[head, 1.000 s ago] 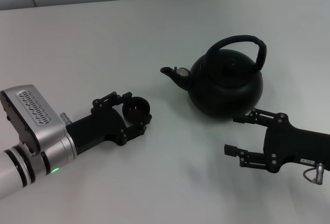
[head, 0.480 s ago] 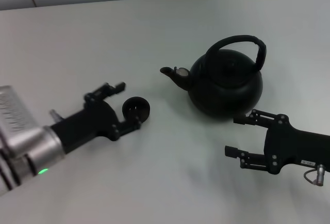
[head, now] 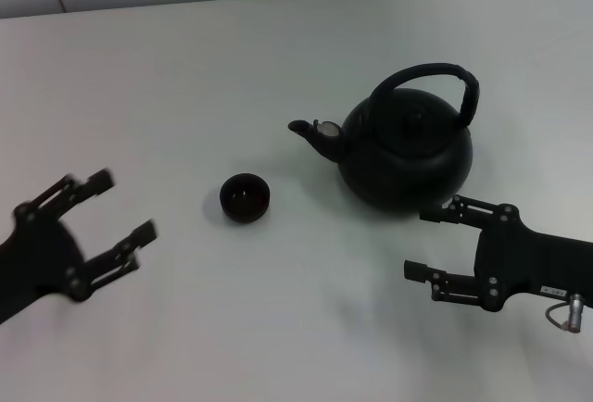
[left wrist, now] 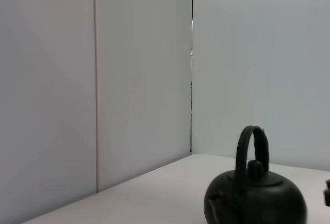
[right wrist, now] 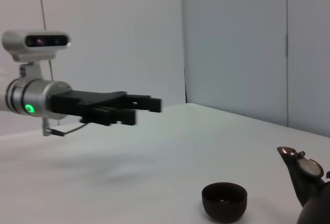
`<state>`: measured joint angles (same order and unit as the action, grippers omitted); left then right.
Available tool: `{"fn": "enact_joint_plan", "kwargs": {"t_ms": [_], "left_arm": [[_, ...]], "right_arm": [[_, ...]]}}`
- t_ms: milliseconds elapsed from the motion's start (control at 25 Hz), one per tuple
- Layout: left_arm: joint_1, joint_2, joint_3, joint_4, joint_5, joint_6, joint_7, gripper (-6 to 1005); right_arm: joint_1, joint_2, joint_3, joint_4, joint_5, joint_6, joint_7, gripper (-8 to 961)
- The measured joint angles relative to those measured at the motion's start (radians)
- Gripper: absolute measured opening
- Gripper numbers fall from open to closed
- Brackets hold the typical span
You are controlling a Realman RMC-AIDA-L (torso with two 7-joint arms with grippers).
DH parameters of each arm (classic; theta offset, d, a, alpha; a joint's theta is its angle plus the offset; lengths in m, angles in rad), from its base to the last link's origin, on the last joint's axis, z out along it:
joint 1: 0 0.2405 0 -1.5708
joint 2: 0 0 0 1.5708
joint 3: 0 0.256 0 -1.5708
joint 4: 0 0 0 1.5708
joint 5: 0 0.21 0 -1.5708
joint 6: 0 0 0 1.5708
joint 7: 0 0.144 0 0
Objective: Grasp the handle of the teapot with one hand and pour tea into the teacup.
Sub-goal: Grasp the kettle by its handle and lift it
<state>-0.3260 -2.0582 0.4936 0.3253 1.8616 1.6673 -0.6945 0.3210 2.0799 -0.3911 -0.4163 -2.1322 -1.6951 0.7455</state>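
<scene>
The matte-black teapot (head: 408, 149) stands upright on the white table (head: 232, 69), spout pointing left toward the teacup, its arched handle (head: 435, 78) free. It also shows in the left wrist view (left wrist: 255, 203) and partly in the right wrist view (right wrist: 309, 188). The small black teacup (head: 246, 197) stands alone left of the spout; it also shows in the right wrist view (right wrist: 224, 201). My left gripper (head: 125, 217) is open and empty, well left of the cup; it also shows in the right wrist view (right wrist: 147, 108). My right gripper (head: 422, 240) is open and empty, just in front of the teapot.
Pale wall panels (left wrist: 139, 79) rise behind the table's far edge.
My left gripper let go of the teacup and drew back to the left, away from it. The cup stays where it was. The right arm and teapot have not moved.
</scene>
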Motion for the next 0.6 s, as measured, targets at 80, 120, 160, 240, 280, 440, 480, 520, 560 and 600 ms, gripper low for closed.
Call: {"fn": "enact_joint_plan", "kwargs": {"t_ms": [80, 120, 160, 240, 280, 440, 480, 520, 560, 600], "left_arm": [[0.019, 0.000, 0.006, 0.025, 0.001, 0.016, -0.020, 808], [0.044, 0.003, 0.018, 0.062, 0.008, 0.035, -0.055, 808], [0.044, 0.003, 0.018, 0.062, 0.008, 0.035, -0.055, 808], [0.050, 0.007, 0.035, 0.082, 0.021, 0.045, -0.070, 808], [0.050, 0.007, 0.035, 0.082, 0.021, 0.045, -0.070, 808], [0.054, 0.010, 0.041, 0.140, 0.099, 0.033, -0.068, 808], [0.054, 0.010, 0.041, 0.140, 0.099, 0.033, -0.068, 808], [0.055, 0.011, 0.039, 0.164, 0.138, 0.006, -0.067, 808], [0.054, 0.013, 0.038, 0.168, 0.146, -0.001, -0.067, 808], [0.052, 0.016, 0.035, 0.169, 0.153, -0.005, -0.070, 808]], "right_arm": [[0.001, 0.000, 0.000, 0.000, 0.000, 0.000, 0.000, 746], [0.001, 0.000, 0.000, 0.000, 0.000, 0.000, 0.000, 746], [0.002, 0.000, 0.000, 0.001, 0.000, 0.000, 0.000, 746], [0.003, 0.000, 0.000, 0.001, 0.000, 0.000, 0.000, 746], [0.003, 0.000, 0.000, 0.001, 0.000, 0.000, 0.000, 746], [0.005, 0.001, 0.000, 0.001, 0.000, 0.003, 0.000, 745], [0.006, 0.001, 0.000, 0.001, 0.000, 0.004, 0.000, 745], [0.006, 0.002, 0.000, 0.001, 0.000, 0.004, 0.000, 745], [0.006, 0.002, 0.000, 0.001, 0.001, 0.005, 0.000, 745], [0.006, 0.002, 0.000, 0.002, 0.001, 0.005, 0.000, 745]]}}
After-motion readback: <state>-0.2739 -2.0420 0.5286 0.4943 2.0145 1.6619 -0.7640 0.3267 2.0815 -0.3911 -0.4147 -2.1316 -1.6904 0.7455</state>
